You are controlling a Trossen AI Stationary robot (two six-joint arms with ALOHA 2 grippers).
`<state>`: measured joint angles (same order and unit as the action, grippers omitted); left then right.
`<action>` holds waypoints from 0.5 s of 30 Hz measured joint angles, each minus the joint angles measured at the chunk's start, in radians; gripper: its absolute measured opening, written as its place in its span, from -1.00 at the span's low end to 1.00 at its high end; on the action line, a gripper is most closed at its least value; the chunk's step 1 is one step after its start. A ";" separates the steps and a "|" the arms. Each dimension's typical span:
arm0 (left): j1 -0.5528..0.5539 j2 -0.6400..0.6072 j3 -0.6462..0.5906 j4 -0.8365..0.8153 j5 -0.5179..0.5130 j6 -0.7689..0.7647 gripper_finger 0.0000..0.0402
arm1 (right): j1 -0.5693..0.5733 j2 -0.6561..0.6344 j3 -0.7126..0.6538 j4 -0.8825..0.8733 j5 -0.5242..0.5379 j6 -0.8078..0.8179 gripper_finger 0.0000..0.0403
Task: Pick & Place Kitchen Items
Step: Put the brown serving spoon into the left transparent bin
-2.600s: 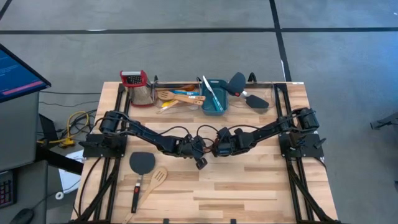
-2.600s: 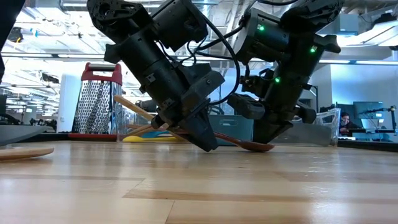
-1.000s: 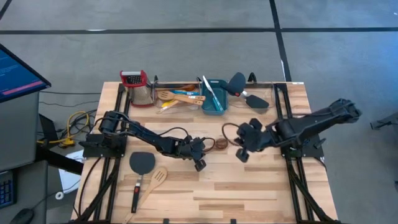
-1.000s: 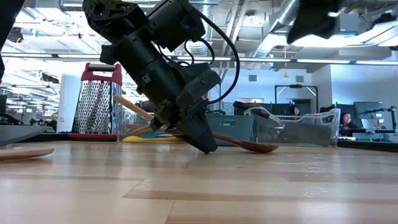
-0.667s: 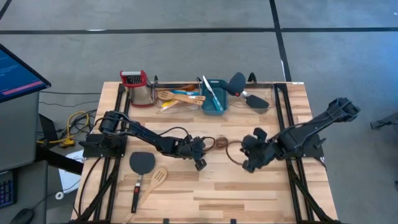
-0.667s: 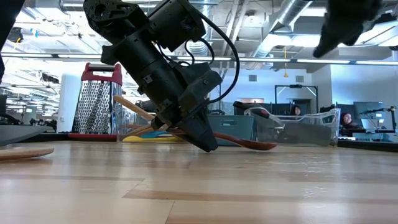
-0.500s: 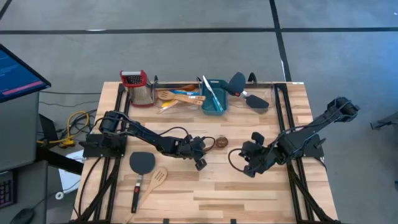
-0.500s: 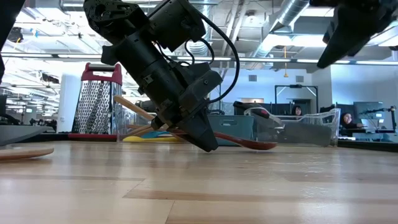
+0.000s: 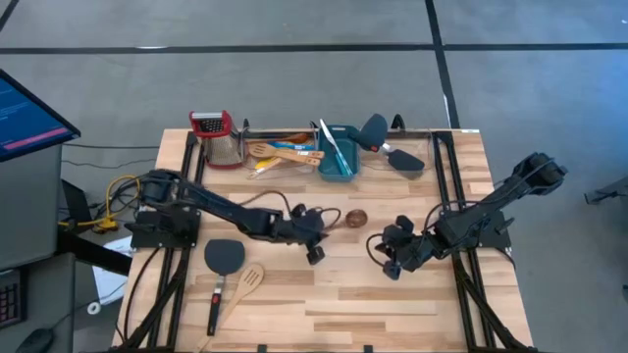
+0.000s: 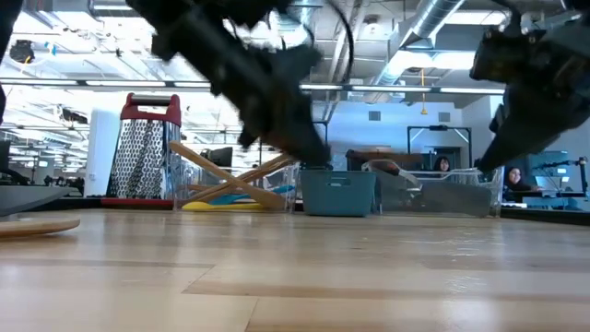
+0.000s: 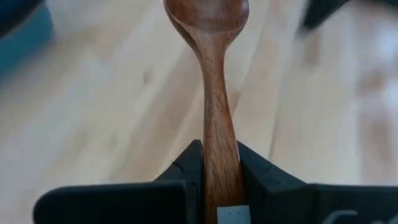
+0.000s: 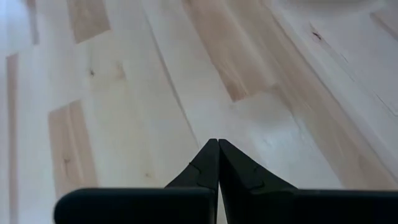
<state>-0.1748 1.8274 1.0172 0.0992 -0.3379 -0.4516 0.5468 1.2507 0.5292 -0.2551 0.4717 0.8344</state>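
My left gripper (image 9: 322,226) is at the table's middle, shut on the dark-brown wooden spoon (image 9: 351,219). The spoon's bowl (image 11: 208,12) points away from the gripper, toward the table's right. In the low view the left arm (image 10: 267,83) is a raised blur. My right gripper (image 9: 381,257) is shut and empty, right of centre and above bare wood (image 12: 217,144). A black spatula (image 9: 224,257) and a pale slotted spatula (image 9: 247,282) lie flat near the left near corner. Other utensils lie in a clear bin (image 9: 280,152). My left gripper pinches the dark-brown spoon's handle (image 11: 219,163) between its two fingers (image 11: 186,168). The handle runs straight out past the fingertips, and the bowl is at the far end. The fingers come from the table's left. No part of the spoon rests on the table in the low view.
Along the far edge stand a red-topped grater (image 9: 216,137), a teal tub (image 9: 336,152) and a second clear bin with black spatulas (image 9: 388,147). The near half of the table (image 9: 392,304) is mostly bare wood. A person sits in the room behind (image 10: 512,180).
My left gripper has risen and carried the spoon up off the table; the bowl has shifted a little toward the right and far edge. My right gripper has drawn back from the middle toward the right and near edge.
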 joint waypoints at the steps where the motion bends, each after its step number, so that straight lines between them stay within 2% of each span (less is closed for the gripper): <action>1: 0.002 -0.032 0.000 0.006 -0.005 0.025 -0.80 | -0.001 0.000 -0.006 0.001 0.000 0.012 -1.00; 7: 0.003 -0.279 0.001 -0.046 -0.101 0.206 -0.85 | -0.006 0.000 -0.011 0.011 0.000 0.031 -1.00; 15: 0.004 -0.598 0.002 -0.152 -0.342 0.353 -0.81 | -0.006 0.000 -0.011 0.012 0.001 0.031 -1.00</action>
<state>-0.1708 1.2297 1.0187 -0.0527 -0.6803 -0.0984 0.5404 1.2503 0.5179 -0.2428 0.4729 0.8654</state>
